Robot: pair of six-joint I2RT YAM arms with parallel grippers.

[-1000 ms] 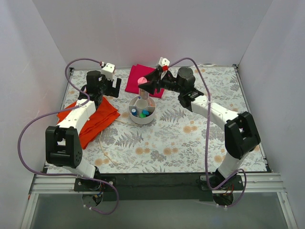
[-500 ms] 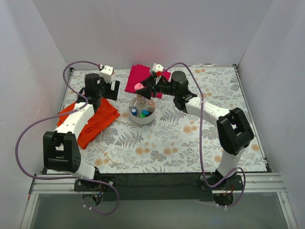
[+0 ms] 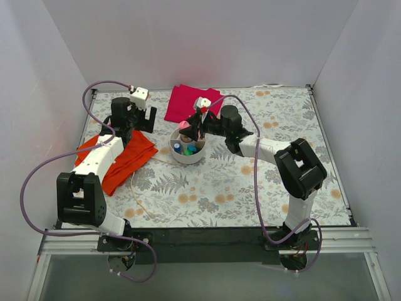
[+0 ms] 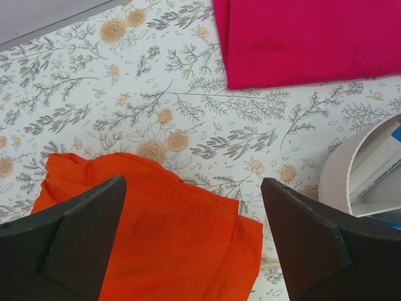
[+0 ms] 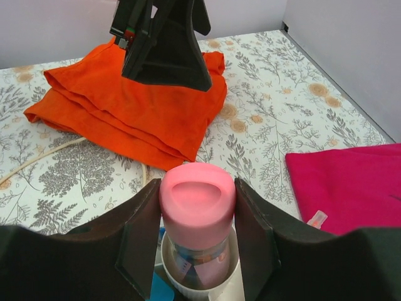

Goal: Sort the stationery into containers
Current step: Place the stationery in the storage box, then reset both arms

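Note:
The round white dish (image 3: 177, 155) sits at table centre with blue- and green-capped markers (image 3: 178, 148) in its compartments. My right gripper (image 3: 188, 128) is opening around a pink-capped tube (image 5: 197, 202), which is upright with its lower end inside the dish's centre cup (image 5: 188, 290). The tube's pink cap (image 3: 185, 125) shows from above. My left gripper (image 3: 143, 118) is open and empty, above the edge of the orange-red folded cloth (image 4: 156, 238), left of the dish (image 4: 341, 172).
A magenta folded cloth (image 3: 186, 103) lies behind the dish, also in the left wrist view (image 4: 301, 37). The orange-red cloth (image 3: 119, 157) lies at the left. A thin beige cord (image 3: 141, 188) curls on the floral tabletop in front of the dish. White walls surround the table.
My right gripper has carried the pink-capped tube down and toward the dish, so its lower end now sits in the centre cup. The left gripper shifted a little at first, then held still.

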